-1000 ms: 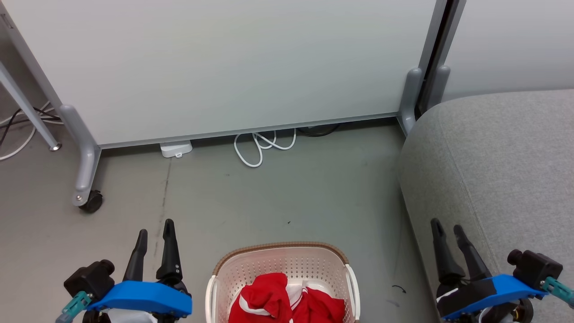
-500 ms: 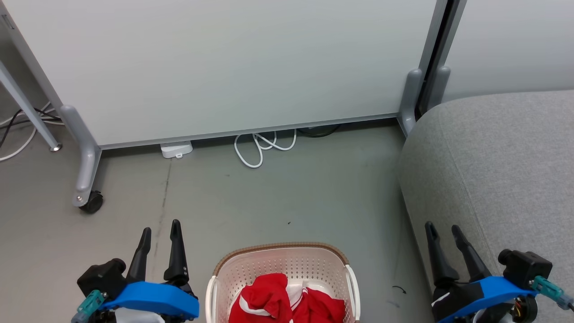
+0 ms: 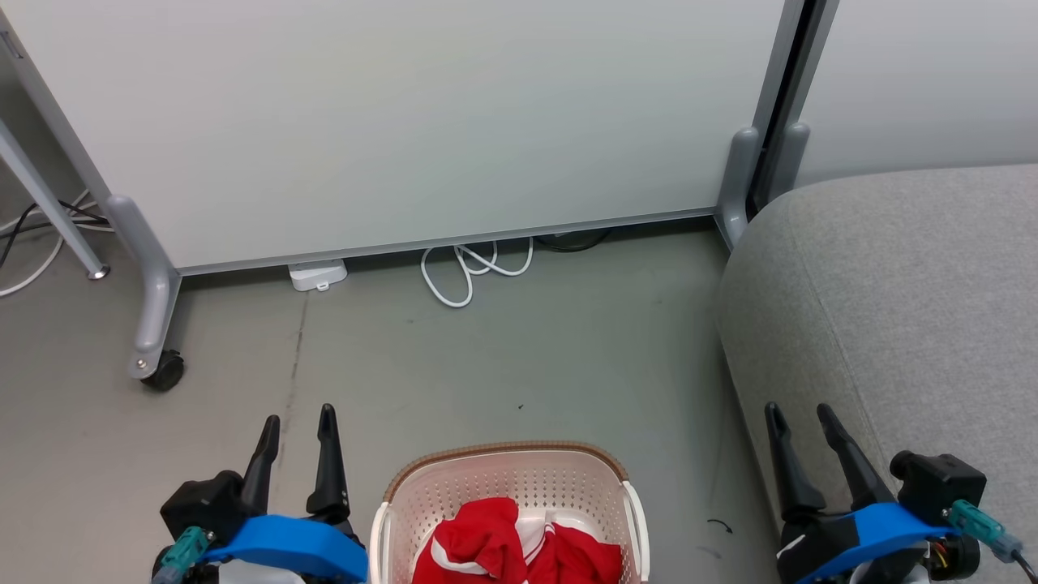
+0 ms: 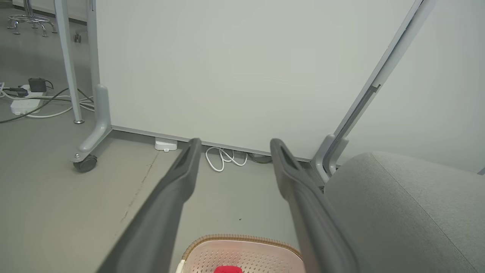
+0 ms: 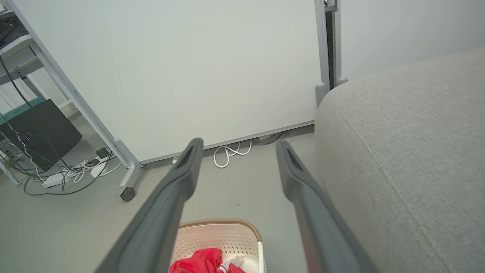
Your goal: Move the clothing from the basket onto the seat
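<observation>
Bright red striped clothing (image 3: 486, 539) is lying in the cream holed plastic basket (image 3: 507, 450) beside the grey fabric seat (image 3: 908, 284); left claw (image 3: 299, 414) and right claw (image 3: 798, 408) are hovering spread apart, empty.

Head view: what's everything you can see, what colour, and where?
basket: one, cream with brown rim, bottom middle
clothing: one heap, red with white stripes, inside the basket
seat: one, light grey, right side
panel: one, white on grey legs, at the back
cable: one, white, coiled at the panel's foot
box: one, white, left of the cable
left gripper: one, black and blue, lower left, jaws open
right gripper: one, black and blue, lower right, jaws open
</observation>
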Controlling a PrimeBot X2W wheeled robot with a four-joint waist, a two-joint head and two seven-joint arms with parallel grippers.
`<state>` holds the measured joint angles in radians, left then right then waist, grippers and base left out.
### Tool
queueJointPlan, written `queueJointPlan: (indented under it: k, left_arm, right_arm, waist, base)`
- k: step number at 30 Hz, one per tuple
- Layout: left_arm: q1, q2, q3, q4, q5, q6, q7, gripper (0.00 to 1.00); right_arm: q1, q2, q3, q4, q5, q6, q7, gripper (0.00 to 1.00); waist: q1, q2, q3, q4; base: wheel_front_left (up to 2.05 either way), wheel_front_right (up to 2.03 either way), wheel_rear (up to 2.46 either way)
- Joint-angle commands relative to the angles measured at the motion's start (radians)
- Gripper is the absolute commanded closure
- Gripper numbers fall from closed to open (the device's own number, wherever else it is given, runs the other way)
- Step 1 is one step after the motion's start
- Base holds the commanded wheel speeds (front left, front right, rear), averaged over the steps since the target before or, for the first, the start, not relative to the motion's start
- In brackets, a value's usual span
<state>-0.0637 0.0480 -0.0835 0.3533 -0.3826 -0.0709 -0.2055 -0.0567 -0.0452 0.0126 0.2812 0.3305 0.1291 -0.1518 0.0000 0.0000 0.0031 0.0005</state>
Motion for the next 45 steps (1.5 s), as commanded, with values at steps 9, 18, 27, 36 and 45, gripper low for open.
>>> queueJointPlan:
  k: [9, 18, 27, 36, 45]
  left_arm:
    - [-0.014, 0.004, -0.017, 0.019, 0.064, 0.004, -0.024, 0.0]
    - [-0.006, 0.004, -0.023, 0.026, 0.105, 0.008, -0.041, 0.0]
    - [-0.007, 0.004, -0.04, 0.031, 0.15, 0.008, -0.056, 0.0]
    - [-0.005, 0.004, -0.039, 0.028, 0.156, 0.007, -0.06, 0.0]
    - [-0.002, 0.004, -0.043, 0.025, 0.161, 0.006, -0.06, 0.0]
  right_arm:
    - [0.003, -0.007, 0.001, 0.002, -0.078, 0.002, -0.022, 0.0]
    - [0.014, -0.007, -0.005, -0.003, -0.141, 0.002, -0.03, 0.0]
    - [0.018, -0.008, -0.004, -0.006, -0.198, 0.003, -0.038, 0.0]
    - [0.022, -0.008, -0.004, -0.007, -0.207, 0.003, -0.044, 0.0]
    - [0.019, -0.008, -0.004, -0.009, -0.201, 0.003, -0.045, 0.0]
  waist:
    - [0.0, 0.0, -0.009, 0.002]
    - [0.0, 0.0, -0.018, 0.003]
    - [0.0, 0.0, -0.016, 0.006]
    - [0.0, 0.0, -0.012, 0.008]
    - [0.0, 0.0, -0.002, 0.01]
  base:
    - [0.0, 0.0, 0.0]
    - [0.0, 0.0, 0.0]
    - [0.0, 0.0, 0.0]
    - [0.0, 0.0, 0.0]
    - [0.0, 0.0, 0.0]
